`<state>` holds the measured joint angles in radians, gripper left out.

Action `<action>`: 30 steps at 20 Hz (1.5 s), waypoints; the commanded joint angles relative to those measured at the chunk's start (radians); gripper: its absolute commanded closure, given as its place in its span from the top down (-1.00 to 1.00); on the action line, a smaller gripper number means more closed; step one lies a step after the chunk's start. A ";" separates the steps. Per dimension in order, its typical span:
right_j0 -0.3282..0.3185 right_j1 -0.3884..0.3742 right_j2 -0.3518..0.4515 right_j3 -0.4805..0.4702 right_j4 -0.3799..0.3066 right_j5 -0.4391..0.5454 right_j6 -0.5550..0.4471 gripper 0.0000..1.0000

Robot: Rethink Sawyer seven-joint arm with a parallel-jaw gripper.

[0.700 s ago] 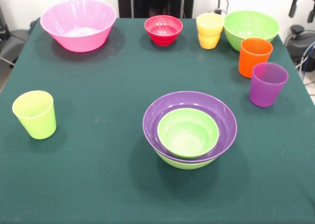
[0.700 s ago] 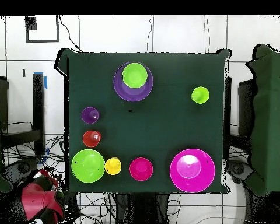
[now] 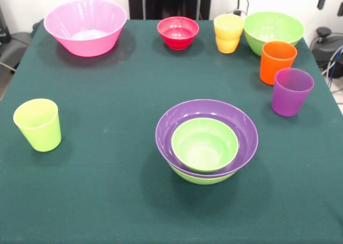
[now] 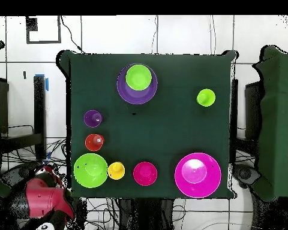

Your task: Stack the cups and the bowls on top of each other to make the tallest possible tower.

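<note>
A nested stack stands near the table's front middle: a lime green bowl [image 3: 201, 178] at the bottom, the wide purple bowl [image 3: 238, 123] in it, and a smaller lime green bowl [image 3: 204, 145] on top. The stack also shows in the overhead view [image 4: 137, 84]. The pink bowl [image 3: 86, 27] stands alone at the far left. The small red bowl [image 3: 178, 32], the yellow-orange cup [image 3: 228, 33] and a large lime green bowl [image 3: 273, 30] line the far edge. The orange cup [image 3: 277, 61] and purple cup [image 3: 291, 91] stand at the right. The lime green cup [image 3: 37, 124] stands at the left. The gripper's fingers show at the front view's top right corner.
The red arm [image 4: 44, 200] is drawn back off the table's corner in the overhead view. A dark green cloth [image 3: 107, 201] covers the table. Cables and dark gear lie beyond the table's right edge.
</note>
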<state>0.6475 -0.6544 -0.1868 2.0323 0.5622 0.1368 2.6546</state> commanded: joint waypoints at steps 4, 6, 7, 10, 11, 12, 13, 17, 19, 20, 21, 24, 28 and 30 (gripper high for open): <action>-0.152 -0.009 0.115 0.034 -0.124 0.015 -0.009 1.00; -0.187 -0.007 0.129 0.039 -0.152 0.003 -0.022 1.00; -0.206 -0.004 0.139 0.043 -0.168 -0.008 -0.026 1.00; -0.249 0.007 0.158 0.050 -0.214 -0.034 -0.028 1.00; -0.258 0.010 0.163 0.051 -0.227 -0.041 -0.025 1.00; -0.266 0.013 0.167 0.053 -0.240 -0.049 -0.020 1.00; -0.272 0.016 0.171 0.053 -0.251 -0.054 -0.015 1.00; -0.284 0.025 0.172 0.044 -0.285 -0.056 0.004 1.00; -0.290 0.039 0.172 0.035 -0.299 -0.064 0.011 1.00; -0.290 0.050 0.173 0.031 -0.305 -0.077 0.016 1.00; -0.294 0.063 0.178 0.029 -0.311 -0.093 0.024 1.00; -0.290 0.088 0.178 0.019 -0.324 -0.119 0.041 1.00; -0.281 0.104 0.175 0.005 -0.329 -0.126 0.054 1.00; -0.281 0.120 0.177 -0.002 -0.331 -0.139 0.059 1.00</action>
<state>0.3761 -0.6138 -0.1158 2.0337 0.2885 0.0635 2.6546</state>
